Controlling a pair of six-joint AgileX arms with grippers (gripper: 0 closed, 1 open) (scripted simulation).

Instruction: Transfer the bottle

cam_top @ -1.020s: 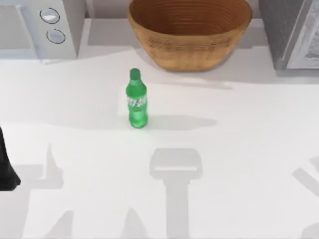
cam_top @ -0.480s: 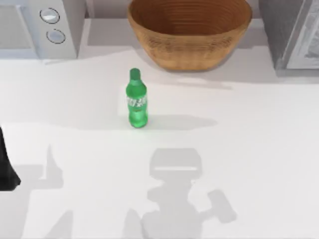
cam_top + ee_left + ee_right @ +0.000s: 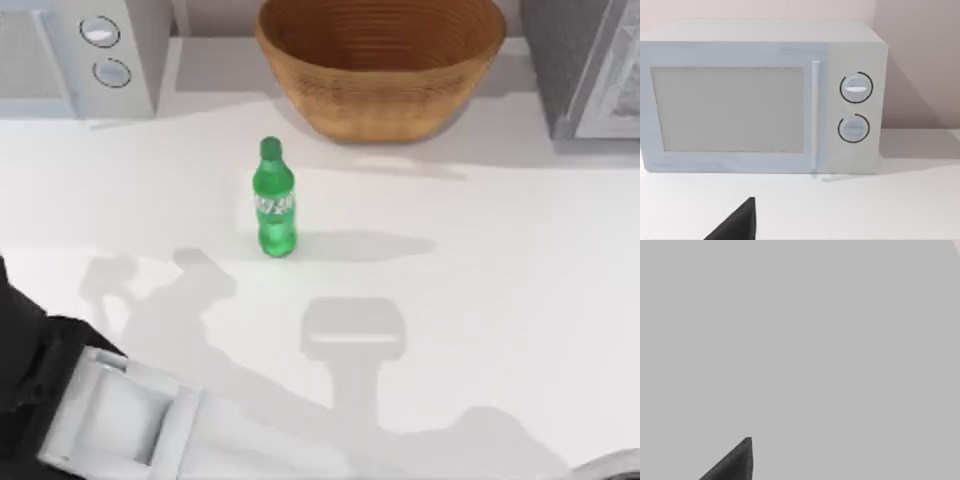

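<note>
The bottle (image 3: 274,200) is small, translucent green, with a green cap and a white-lettered label. It stands upright on the white table, left of centre and in front of the basket. My right arm (image 3: 100,410) reaches across to the table's near left corner, well short of the bottle. A dark tip of my left gripper (image 3: 737,225) shows in the left wrist view, facing the microwave. A dark tip of my right gripper (image 3: 735,462) shows against a plain grey surface in the right wrist view. A sliver of my right arm (image 3: 612,465) sits at the near right corner.
A large woven basket (image 3: 380,65) stands at the back centre, just behind the bottle. A white microwave (image 3: 80,50) occupies the back left corner, and a grey appliance (image 3: 585,65) the back right. Arm shadows fall across the table's near half.
My right arm has swung into the top view at the near left corner. A part of my right arm now shows at the near right edge. The bottle has not moved.
</note>
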